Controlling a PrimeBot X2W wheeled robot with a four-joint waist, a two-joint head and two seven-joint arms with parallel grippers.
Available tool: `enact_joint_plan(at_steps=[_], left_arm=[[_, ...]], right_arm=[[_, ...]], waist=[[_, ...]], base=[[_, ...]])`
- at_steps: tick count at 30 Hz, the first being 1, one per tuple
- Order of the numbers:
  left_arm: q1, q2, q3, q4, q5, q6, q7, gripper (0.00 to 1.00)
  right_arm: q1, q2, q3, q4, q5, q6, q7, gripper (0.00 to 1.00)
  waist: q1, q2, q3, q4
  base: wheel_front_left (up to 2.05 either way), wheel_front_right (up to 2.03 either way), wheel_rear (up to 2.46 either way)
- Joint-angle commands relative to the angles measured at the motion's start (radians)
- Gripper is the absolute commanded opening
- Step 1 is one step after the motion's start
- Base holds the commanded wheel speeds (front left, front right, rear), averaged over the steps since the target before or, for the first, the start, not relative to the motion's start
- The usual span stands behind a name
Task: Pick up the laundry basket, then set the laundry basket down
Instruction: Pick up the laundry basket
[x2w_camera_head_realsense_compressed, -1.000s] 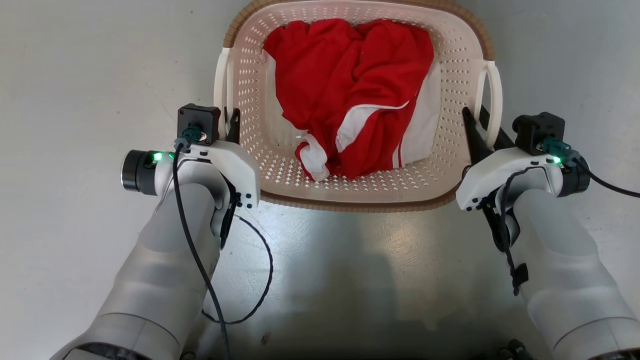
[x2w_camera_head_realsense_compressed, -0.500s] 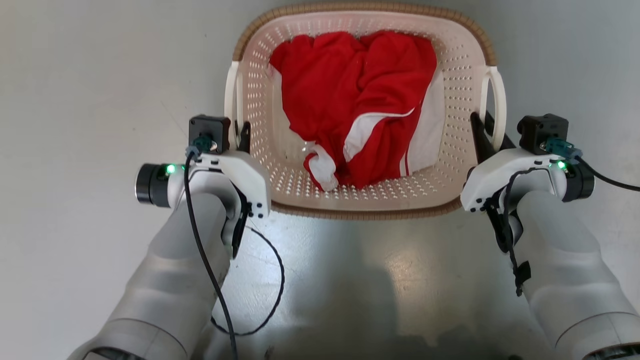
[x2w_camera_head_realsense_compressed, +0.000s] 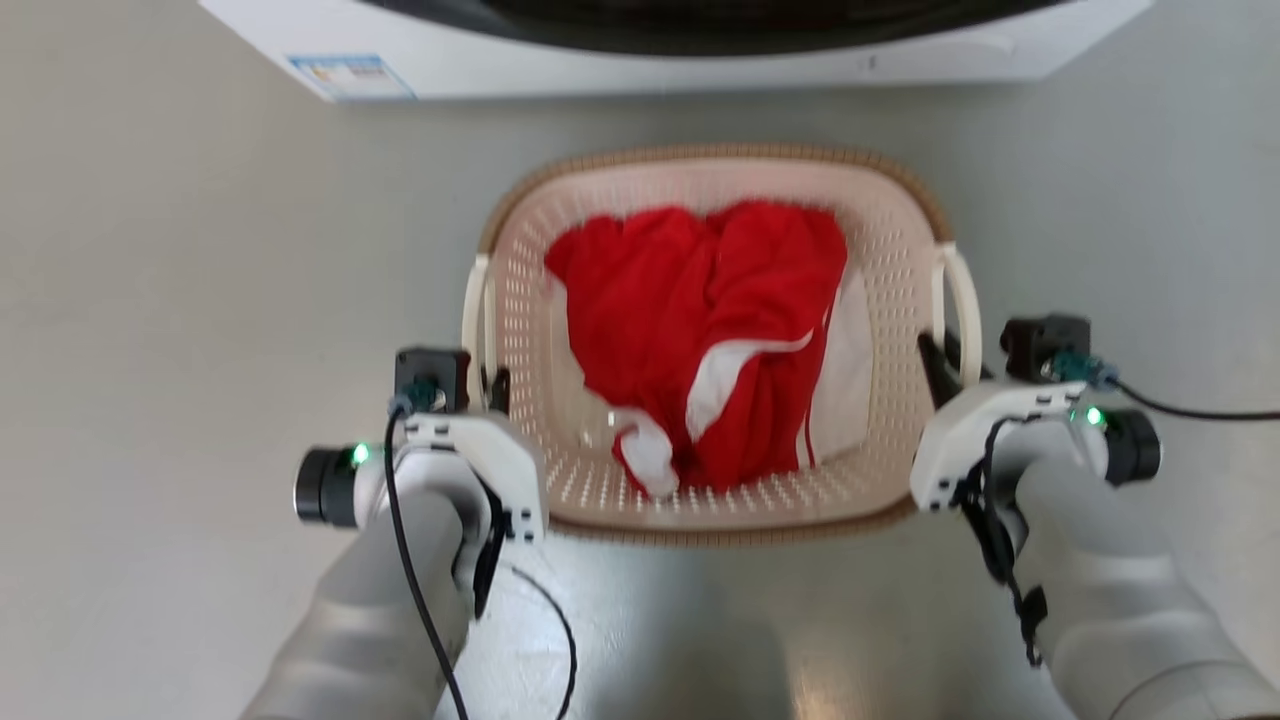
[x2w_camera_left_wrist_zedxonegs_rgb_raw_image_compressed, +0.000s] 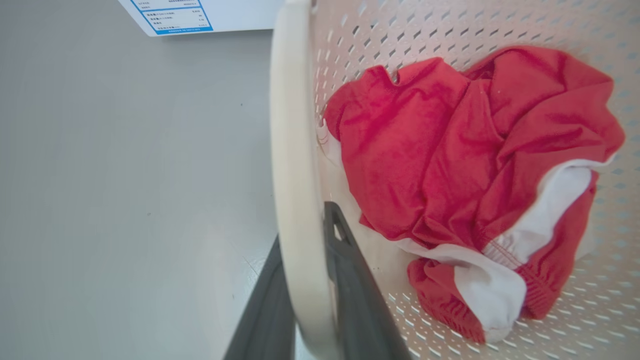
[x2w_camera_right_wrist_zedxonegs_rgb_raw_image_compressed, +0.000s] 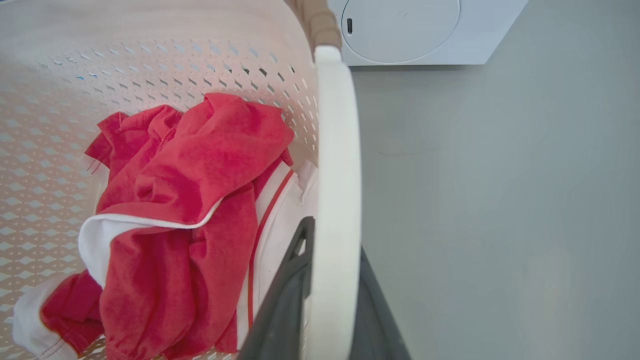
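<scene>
The laundry basket (x2w_camera_head_realsense_compressed: 512, 300), cream perforated plastic with a brown woven-look rim, sits in the middle of the head view and holds a red and white garment (x2w_camera_head_realsense_compressed: 700, 330). My left gripper (x2w_camera_head_realsense_compressed: 490, 385) is shut on the basket's white left handle (x2w_camera_left_wrist_zedxonegs_rgb_raw_image_compressed: 295, 175), one dark finger on each side of it. My right gripper (x2w_camera_head_realsense_compressed: 945, 355) is shut the same way on the white right handle (x2w_camera_right_wrist_zedxonegs_rgb_raw_image_compressed: 335, 165). Its fingers (x2w_camera_right_wrist_zedxonegs_rgb_raw_image_compressed: 290, 280) straddle that bar. Whether the basket's base touches the floor I cannot tell.
A white washing machine (x2w_camera_head_realsense_compressed: 600, 50) stands just beyond the basket, with a small round cover low on its front showing in the right wrist view. Grey floor (x2w_camera_head_realsense_compressed: 180, 300) spreads to both sides. A black cable (x2w_camera_head_realsense_compressed: 555, 620) loops under my left forearm.
The head camera has moved, bringing the washing machine into view; basket and arms now sit lower in the picture. My right gripper's fingers have closed onto the right handle. The left grip is unchanged.
</scene>
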Motion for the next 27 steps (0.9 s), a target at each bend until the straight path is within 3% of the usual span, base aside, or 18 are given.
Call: enact_joint_plan(at_steps=[1,18,27], left_arm=[[0.038,0.029,0.006,0.000,-0.008,0.009,-0.006,0.00],[0.270,0.029,-0.140,0.052,-0.173,0.022,0.025,0.00],[0.346,0.029,-0.193,0.056,-0.217,0.035,0.040,0.00]], right_arm=[[0.055,0.008,0.034,0.003,0.013,0.006,-0.004,0.00],[0.309,0.008,0.300,-0.005,0.267,0.006,0.139,0.00],[0.393,0.008,0.385,-0.018,0.350,0.006,0.154,0.00]], waist=[[0.0000,0.0000,-0.059,0.001],[0.0000,0.0000,-0.418,-0.004],[0.0000,0.0000,-0.530,-0.004]], base=[[0.00,0.00,0.00],[0.00,0.00,0.00],[0.00,0.00,0.00]])
